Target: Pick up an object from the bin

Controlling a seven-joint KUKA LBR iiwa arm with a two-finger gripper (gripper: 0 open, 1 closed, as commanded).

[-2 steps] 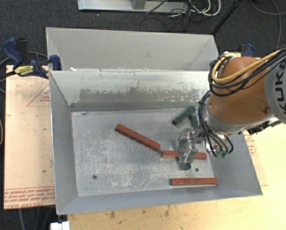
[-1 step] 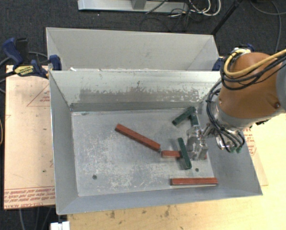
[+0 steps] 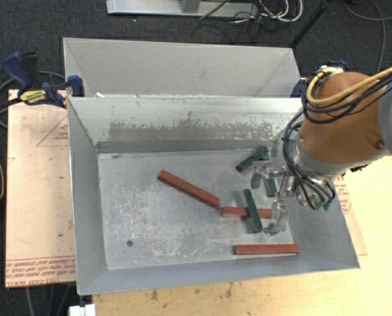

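Observation:
My gripper [image 3: 277,206] hangs low over the right part of the bin, under the orange cover of the wrist. Just to its left a dark green stick [image 3: 252,210] lies across a short red-brown stick [image 3: 234,210]. A second green stick [image 3: 252,158] lies near the back wall, up and to the left of the gripper. In front of the gripper, close to the bin's near wall, another red-brown stick [image 3: 266,249] lies flat. I see nothing held.
A longer red-brown stick [image 3: 188,188] lies slanted in the middle of the bin floor. The arm and its cables stand over the bin's right wall and hide the floor beneath them.

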